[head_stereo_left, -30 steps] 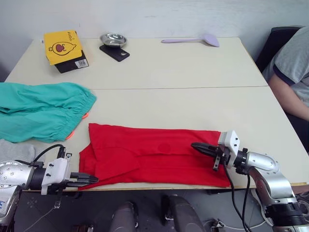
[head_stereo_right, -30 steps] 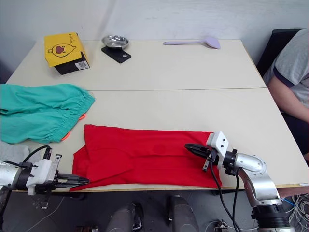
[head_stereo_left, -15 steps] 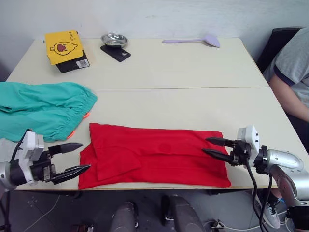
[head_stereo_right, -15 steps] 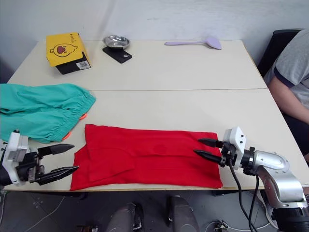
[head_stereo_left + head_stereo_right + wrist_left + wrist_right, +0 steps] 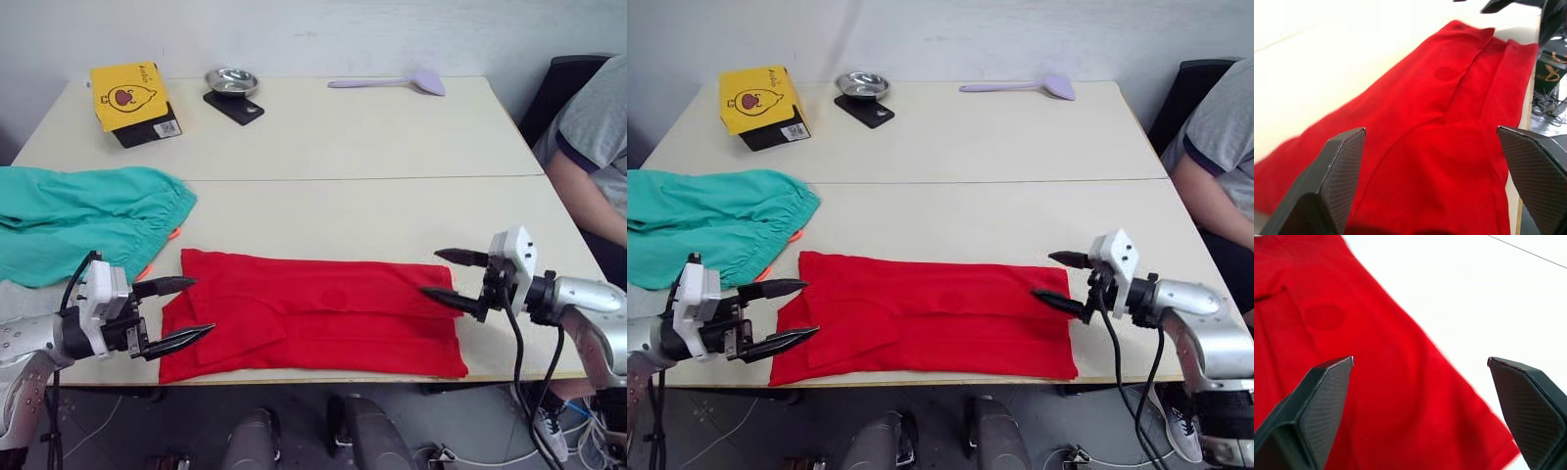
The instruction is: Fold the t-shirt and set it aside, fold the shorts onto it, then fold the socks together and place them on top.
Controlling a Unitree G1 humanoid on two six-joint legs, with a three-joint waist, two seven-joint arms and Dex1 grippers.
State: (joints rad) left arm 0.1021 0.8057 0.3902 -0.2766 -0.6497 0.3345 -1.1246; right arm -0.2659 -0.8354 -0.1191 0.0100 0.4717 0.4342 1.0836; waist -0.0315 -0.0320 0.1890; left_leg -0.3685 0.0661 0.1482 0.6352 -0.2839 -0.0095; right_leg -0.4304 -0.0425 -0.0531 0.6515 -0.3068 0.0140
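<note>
Near front tabletop [image 5: 392, 137] edge: t-shirt [image 5: 323, 313] flat, folded into long strip. Left gripper [image 5: 178, 311] at its left end, right gripper [image 5: 453, 275] at right end, both fingers spread, grasping nothing. Shorts [image 5: 78, 220] far left.

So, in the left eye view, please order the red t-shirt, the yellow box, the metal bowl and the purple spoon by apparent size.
1. t-shirt
2. yellow box
3. purple spoon
4. metal bowl

The spoon is longer but thinner than the bowl, so their order is unsure; all three small things lie farther from the camera.

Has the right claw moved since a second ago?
Yes. The right claw has opened and pulled back toward the robot's right, off the t-shirt to its right edge.
</note>
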